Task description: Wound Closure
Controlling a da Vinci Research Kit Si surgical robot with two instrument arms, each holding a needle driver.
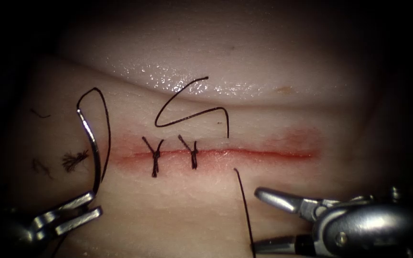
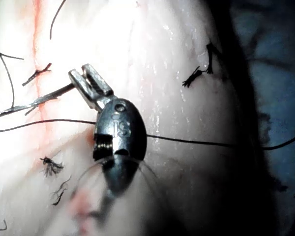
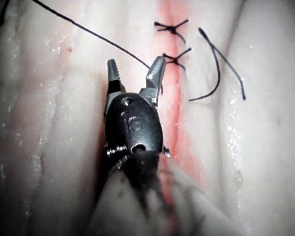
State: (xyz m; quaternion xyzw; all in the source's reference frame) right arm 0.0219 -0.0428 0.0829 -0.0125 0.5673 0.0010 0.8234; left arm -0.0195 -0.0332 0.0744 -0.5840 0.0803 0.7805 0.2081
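1. Right tool [image 1: 264,222], nearest: jaws spread, holding nothing; thread [image 1: 244,205] runs between them toward the cut [image 1: 264,154].
2. Left tool [image 1: 89,204]: jaws pinch the needle [image 1: 92,148] near its lower end, left of the cut, clear of the tissue [image 1: 192,205], curving away.
3. Right wrist view: thread passes the open jaws untouched.
4. Farthest: two knots [image 1: 156,155].
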